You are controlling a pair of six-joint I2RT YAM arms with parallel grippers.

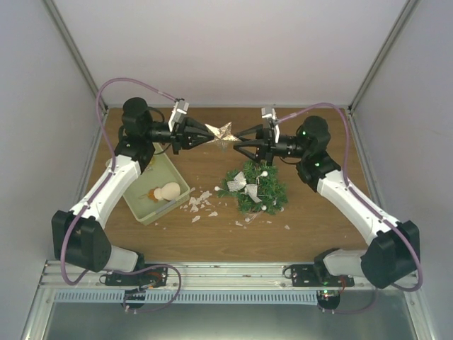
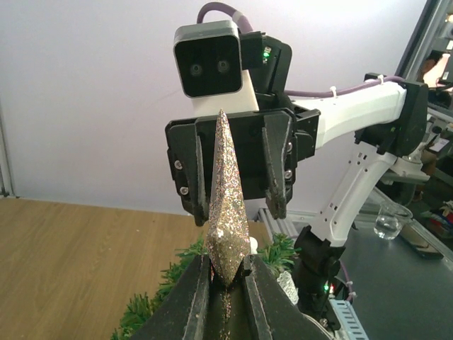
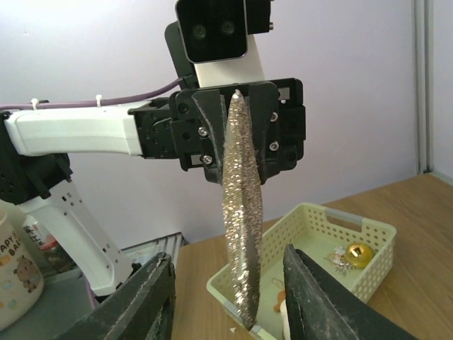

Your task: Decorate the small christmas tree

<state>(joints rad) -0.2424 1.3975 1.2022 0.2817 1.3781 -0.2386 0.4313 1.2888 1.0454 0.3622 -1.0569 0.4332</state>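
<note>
On the table (image 1: 318, 212), the small christmas tree (image 1: 256, 190) wears silver bows.

We identify this site as a robotics laboratory test cell. The wooden worktop (image 1: 212, 134) is enclosed on three sides by plain white panels (image 1: 212, 42) held in aluminium posts (image 1: 76, 53). The left arm (image 1: 113, 184) and the right arm (image 1: 354, 205) are bolted to a metal rail (image 1: 233, 273) along the near edge of the worktop, with purple cables (image 1: 131, 80) routed over them. Beyond the cell, the wrist views show a dark bench (image 2: 396, 283) carrying a glass (image 2: 389, 219), and a printed mug (image 3: 18, 269).
</note>
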